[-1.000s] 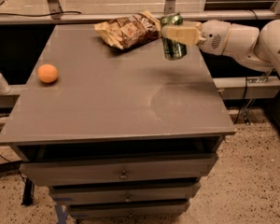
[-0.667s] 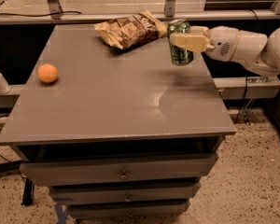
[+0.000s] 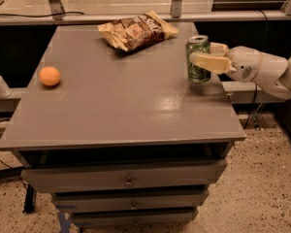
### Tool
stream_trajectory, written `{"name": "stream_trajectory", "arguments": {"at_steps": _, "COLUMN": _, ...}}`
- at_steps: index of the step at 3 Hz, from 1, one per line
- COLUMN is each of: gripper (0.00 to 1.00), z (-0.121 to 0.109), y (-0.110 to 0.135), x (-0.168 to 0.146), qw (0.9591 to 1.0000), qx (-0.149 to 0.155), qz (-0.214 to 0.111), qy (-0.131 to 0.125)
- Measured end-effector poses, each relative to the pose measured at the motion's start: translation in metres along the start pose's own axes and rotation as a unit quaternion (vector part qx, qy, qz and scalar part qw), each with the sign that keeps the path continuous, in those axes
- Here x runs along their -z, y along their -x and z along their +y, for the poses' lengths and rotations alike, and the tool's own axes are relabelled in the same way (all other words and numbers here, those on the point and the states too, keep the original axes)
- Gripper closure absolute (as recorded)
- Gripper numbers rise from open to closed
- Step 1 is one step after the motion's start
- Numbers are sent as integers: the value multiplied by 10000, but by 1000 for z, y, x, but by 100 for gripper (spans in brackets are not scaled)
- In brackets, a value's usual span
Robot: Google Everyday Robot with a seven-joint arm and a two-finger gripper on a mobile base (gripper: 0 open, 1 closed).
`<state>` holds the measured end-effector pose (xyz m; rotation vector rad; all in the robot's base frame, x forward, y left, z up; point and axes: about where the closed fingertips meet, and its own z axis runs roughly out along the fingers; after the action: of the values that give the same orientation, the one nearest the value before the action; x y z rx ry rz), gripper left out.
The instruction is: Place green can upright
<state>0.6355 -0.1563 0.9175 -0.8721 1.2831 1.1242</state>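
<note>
The green can (image 3: 199, 73) is upright, to the right of the chip bag (image 3: 137, 30) and a little nearer the camera, close to the counter's (image 3: 136, 101) right edge. I cannot tell whether its base touches the surface. The gripper (image 3: 203, 56) reaches in from the right, jaws closed around the can's middle, probably so that it is vertical at release. An orange (image 3: 49, 75) lies well left of the bag.
</note>
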Motion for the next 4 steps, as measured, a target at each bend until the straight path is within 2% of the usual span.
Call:
{"name": "stream_trajectory", "arguments": {"at_steps": 1, "gripper": 100, "z": 9, "y": -14, "x": 17, "qw": 9992, "qx": 13, "qz": -329, "qy": 229}}
{"name": "stream_trajectory", "arguments": {"at_steps": 2, "gripper": 100, "z": 12, "y": -17, "x": 32, "qw": 9955, "qx": -10, "qz": -881, "qy": 352}}
{"name": "stream_trajectory", "arguments": {"at_steps": 3, "gripper": 100, "z": 15, "y": -18, "x": 42, "qw": 9917, "qx": 20, "qz": -1211, "qy": 423}}
{"name": "stream_trajectory", "arguments": {"at_steps": 4, "gripper": 82, "z": 18, "y": -18, "x": 48, "qw": 9894, "qx": 92, "qz": -1359, "qy": 493}}
